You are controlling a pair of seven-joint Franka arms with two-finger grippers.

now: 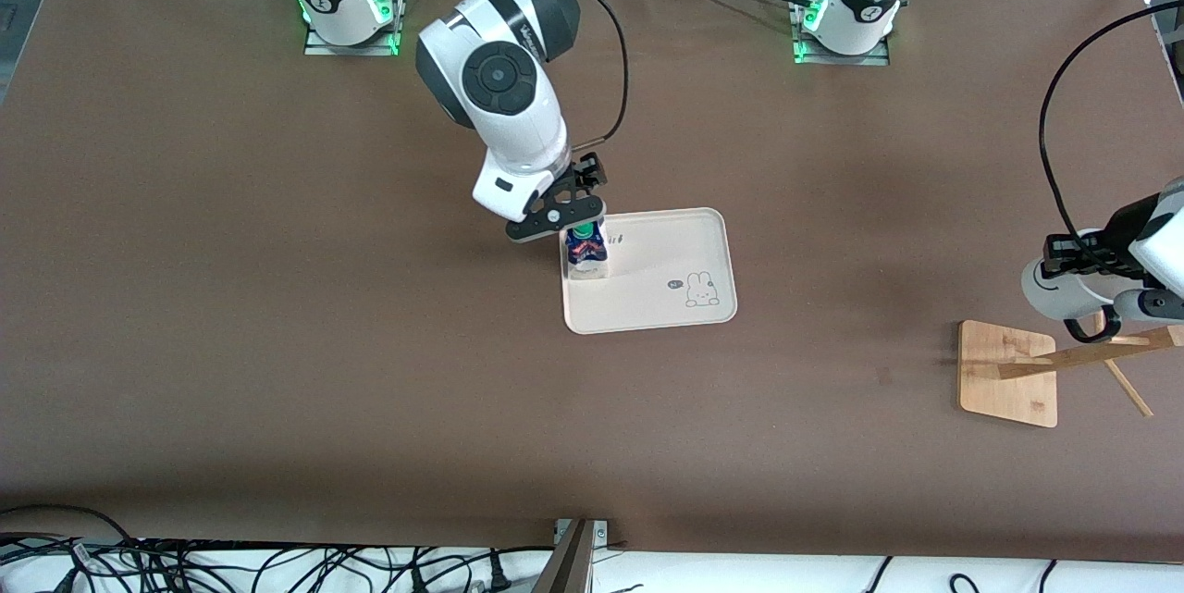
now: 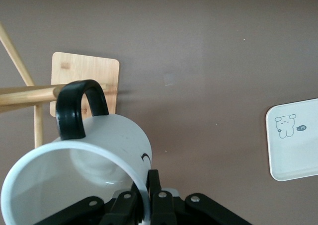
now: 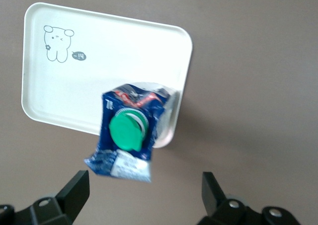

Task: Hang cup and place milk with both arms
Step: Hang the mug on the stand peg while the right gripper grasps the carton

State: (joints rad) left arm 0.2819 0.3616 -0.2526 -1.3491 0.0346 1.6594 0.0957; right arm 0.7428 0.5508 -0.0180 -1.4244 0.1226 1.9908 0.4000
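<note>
The milk point(image 1: 586, 251), a carton with a dark blue top and green cap, stands on the white tray point(image 1: 647, 320) in the corner toward the right arm's end; it also shows in the right wrist view point(image 3: 129, 130). My right gripper point(image 1: 572, 221) hangs just over it, open point(image 3: 144, 190) and apart from the carton. My left gripper point(image 1: 1066, 265) is shut on the rim point(image 2: 146, 185) of the white cup point(image 2: 99, 150), held tilted over the wooden rack point(image 1: 1008, 371). The cup's black handle point(image 2: 74, 106) lies against a rack peg point(image 2: 30, 93); whether it is on the peg is unclear.
The tray has a bunny print point(image 1: 701, 290) and shows in both wrist views point(image 2: 293, 145) point(image 3: 99, 71). The rack's square base point(image 2: 84, 78) stands near the left arm's end of the table. Both arm bases stand along the table's edge farthest from the front camera.
</note>
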